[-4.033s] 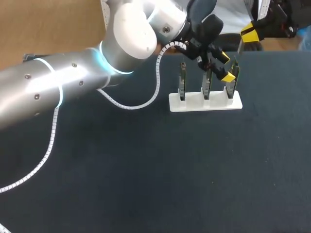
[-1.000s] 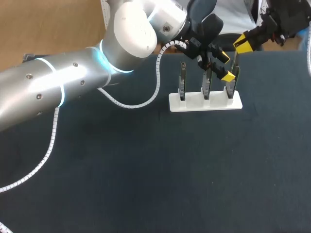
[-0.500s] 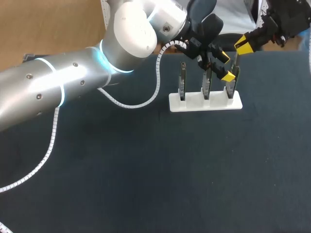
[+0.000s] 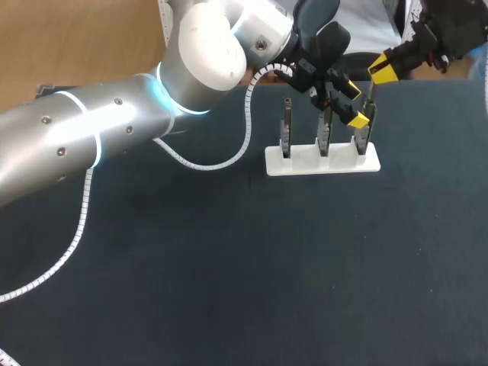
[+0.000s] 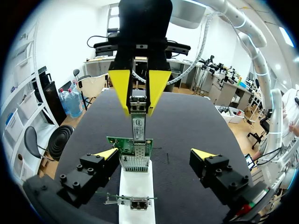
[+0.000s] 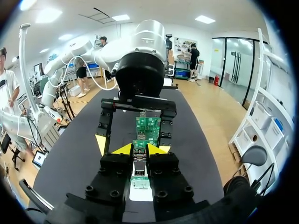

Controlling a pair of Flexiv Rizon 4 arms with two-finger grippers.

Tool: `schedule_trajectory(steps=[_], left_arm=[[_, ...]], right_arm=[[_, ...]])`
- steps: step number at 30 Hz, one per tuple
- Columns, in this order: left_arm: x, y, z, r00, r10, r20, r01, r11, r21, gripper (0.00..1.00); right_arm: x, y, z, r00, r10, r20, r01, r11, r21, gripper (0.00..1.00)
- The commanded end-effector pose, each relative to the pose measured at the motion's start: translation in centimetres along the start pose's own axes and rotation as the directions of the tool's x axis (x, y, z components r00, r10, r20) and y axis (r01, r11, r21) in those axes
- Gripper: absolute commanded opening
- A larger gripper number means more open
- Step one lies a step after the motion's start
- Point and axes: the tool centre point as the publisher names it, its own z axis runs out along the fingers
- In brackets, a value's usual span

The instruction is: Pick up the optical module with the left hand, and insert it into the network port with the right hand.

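Note:
A white stand (image 4: pixel 322 160) holds three upright green network cards. My right gripper (image 4: pixel 380 72) hangs above the right-hand card (image 4: pixel 364 126), shut on a slim silver optical module (image 5: pixel 138 116) that points down. The module's lower end meets the metal port (image 5: pixel 134 162) on that card (image 5: pixel 130 145); how deep it sits I cannot tell. In the right wrist view the module (image 6: pixel 139 164) lies between my right gripper (image 6: pixel 140 150) fingers, ahead of the card (image 6: pixel 148 127). My left gripper (image 4: pixel 354 105) is open, its yellow tips either side of the same card, holding nothing (image 5: pixel 155 156).
The stand (image 5: pixel 136 189) is at the back of the dark table (image 4: pixel 229 274). A white coiled cable (image 4: pixel 76 229) trails from my left arm across the table's left part. My left arm spans the back left, and the two grippers are close together over the stand.
Since the oldest frame, my right gripper has come a little down and to the left with the module, nearer the right-hand card. In the last second nothing visibly moved.

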Motion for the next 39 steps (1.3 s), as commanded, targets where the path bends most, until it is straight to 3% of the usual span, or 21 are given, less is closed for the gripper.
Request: schedule_trajectory(steps=[1, 33, 35, 39], left_arm=[[-0.1, 0.2, 0.1, 1.0, 0.001, -0.004, -0.001, 1.0, 0.005, 1.0], [-0.1, 0.2, 0.1, 1.0, 0.001, -0.004, -0.001, 1.0, 0.005, 1.0], [-0.1, 0.2, 0.1, 1.0, 0.001, -0.004, -0.001, 1.0, 0.005, 1.0], [-0.1, 0.2, 0.1, 1.0, 0.001, -0.004, -0.001, 1.0, 0.005, 1.0]], right_arm=[[0.0, 0.2, 0.1, 1.0, -0.001, -0.002, 0.001, 1.0, 0.003, 0.0], [1.1, 0.0, 0.8, 0.999, 0.034, -0.008, -0.034, 0.999, 0.0, 0.0], [1.0, -0.1, 0.7, 0.999, 0.035, -0.005, -0.035, 0.999, 0.003, 1.0], [0.9, -0.1, 0.6, 0.999, 0.038, -0.001, -0.038, 0.999, 0.009, 1.0]])
